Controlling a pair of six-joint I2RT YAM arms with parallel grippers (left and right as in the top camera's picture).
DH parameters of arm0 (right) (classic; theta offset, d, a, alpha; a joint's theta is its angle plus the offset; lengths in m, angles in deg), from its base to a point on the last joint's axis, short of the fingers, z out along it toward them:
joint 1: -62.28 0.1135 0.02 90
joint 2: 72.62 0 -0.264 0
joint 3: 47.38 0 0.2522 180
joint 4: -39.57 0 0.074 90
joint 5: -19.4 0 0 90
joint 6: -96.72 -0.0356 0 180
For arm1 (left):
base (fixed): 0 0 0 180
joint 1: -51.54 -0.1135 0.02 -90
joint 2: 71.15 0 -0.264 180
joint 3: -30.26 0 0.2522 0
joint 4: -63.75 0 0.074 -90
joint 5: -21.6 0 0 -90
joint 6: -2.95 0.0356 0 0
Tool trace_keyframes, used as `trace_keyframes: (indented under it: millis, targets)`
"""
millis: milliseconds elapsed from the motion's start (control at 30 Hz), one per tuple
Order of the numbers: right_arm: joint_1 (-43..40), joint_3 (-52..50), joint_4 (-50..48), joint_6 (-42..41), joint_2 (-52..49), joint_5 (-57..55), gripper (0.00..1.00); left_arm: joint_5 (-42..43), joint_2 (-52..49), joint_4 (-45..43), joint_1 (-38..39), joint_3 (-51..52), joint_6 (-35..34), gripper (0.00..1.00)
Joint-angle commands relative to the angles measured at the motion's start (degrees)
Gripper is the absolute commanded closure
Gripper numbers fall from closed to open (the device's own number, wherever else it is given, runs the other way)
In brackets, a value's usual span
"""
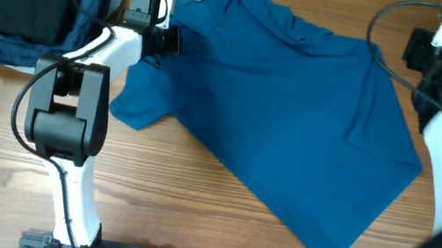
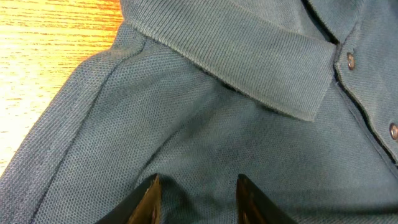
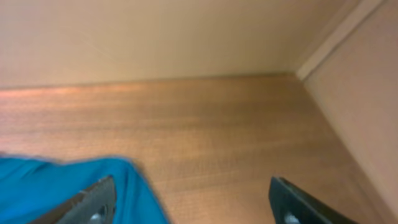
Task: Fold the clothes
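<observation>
Left gripper point(image 2: 198, 198) is resting part-open on the shirt point(image 1: 274, 124) below its collar point(image 2: 249, 56), while right gripper point(image 3: 191, 190) is gaping wide beside the shirt.

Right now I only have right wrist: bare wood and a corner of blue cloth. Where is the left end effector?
Observer: The left end effector is open over the medium-blue short-sleeved polo shirt, just below its collar.
Operator: Folded yet?
Observer: No, largely spread out, diagonal across the wooden table.
Operator: Anything else there?
Observer: A stack of folded dark garments, black on top, far left beside the left arm.
</observation>
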Motion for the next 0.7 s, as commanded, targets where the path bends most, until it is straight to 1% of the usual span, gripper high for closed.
trace_keyframes:
  millis: [0, 33, 67, 100, 133, 167, 200, 233, 333, 567, 667]
  targets:
    - [-0.2, 0.1, 11.7, -2.1, 4.0, 4.2, 0.19, -3.4, -4.1, 1.8, -1.0, 2.3, -0.3, 0.59]
    - [-0.2, 0.1, 17.9, -2.3, 4.4, 7.9, 0.21, -3.4, -4.1, 1.8, -1.0, 2.3, -0.3, 0.58]
    - [-0.2, 0.1, 23.9, -3.6, 4.4, 11.3, 0.28, -3.4, -4.1, 1.9, -1.0, 2.3, -0.3, 0.58]
    - [-0.1, -0.1, 32.0, -9.1, 3.5, 13.7, 0.43, -3.3, -4.1, 2.0, -0.9, 2.3, -0.3, 0.58]
    - [-0.1, -0.4, 35.1, -12.1, 2.9, 13.8, 0.46, -3.3, -4.1, 2.0, -0.9, 2.3, -0.3, 0.58]
    - [-0.1, -1.4, 37.9, -14.8, 1.9, 13.9, 0.46, -3.3, -4.1, 2.0, -0.9, 2.3, -0.4, 0.57]
    - [0.0, -2.8, 38.3, -15.6, 1.2, 13.9, 0.48, -3.3, -4.1, 1.9, -0.9, 2.3, -0.3, 0.57]
    - [0.0, -4.9, 37.9, -15.5, 0.0, 14.1, 0.52, -3.3, -4.1, 1.9, -0.9, 2.3, -0.3, 0.57]
    - [0.1, -7.9, 34.0, -15.4, -4.7, 15.6, 0.52, -3.3, -4.1, 1.7, -0.9, 2.3, -0.4, 0.56]
    - [0.1, -7.9, 26.2, -15.3, -16.4, 13.6, 0.52, -3.2, -4.1, 1.8, -0.9, 2.3, -0.3, 0.55]
    - [0.1, -7.9, 24.9, -15.4, -19.8, 13.6, 0.52, -3.2, -4.1, 1.8, -0.9, 2.3, -0.3, 0.55]
